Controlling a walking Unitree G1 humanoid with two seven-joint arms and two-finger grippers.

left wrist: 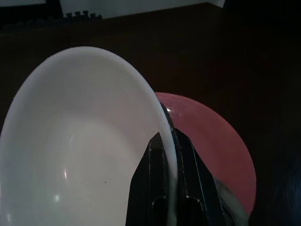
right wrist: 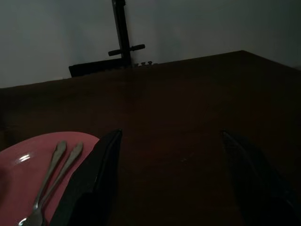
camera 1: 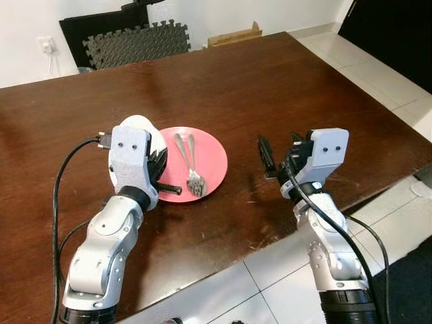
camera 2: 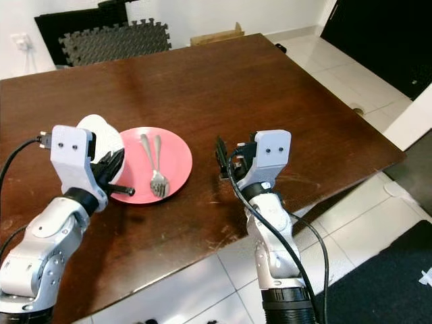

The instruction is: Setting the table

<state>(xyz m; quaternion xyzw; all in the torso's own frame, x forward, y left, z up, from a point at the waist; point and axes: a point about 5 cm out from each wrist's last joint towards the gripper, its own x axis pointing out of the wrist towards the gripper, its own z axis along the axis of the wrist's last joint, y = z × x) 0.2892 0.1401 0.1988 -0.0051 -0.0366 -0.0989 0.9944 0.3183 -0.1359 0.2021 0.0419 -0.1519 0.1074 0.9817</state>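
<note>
Left wrist view shows the left end effector (left wrist: 164, 183) clamped on the white bowl's (left wrist: 80, 141) rim, overlapping the pink plate (camera 1: 202, 158) holding two forks (camera 1: 190, 169); a thin pinch could slip, dropping it onto them. Right end effector (camera 1: 278, 156) hovers, fingers apart, over the worktop (camera 1: 270, 88).

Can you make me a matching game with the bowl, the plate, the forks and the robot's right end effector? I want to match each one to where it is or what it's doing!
Things:
1. bowl
2. plate
3. forks
4. right end effector

Clues:
A. open, hovering above bare table
B. pink, lying flat on the table
C. white, its rim pinched by the left end effector
D. silver, lying side by side on the plate

Pairs: 1-C, 2-B, 3-D, 4-A
</note>
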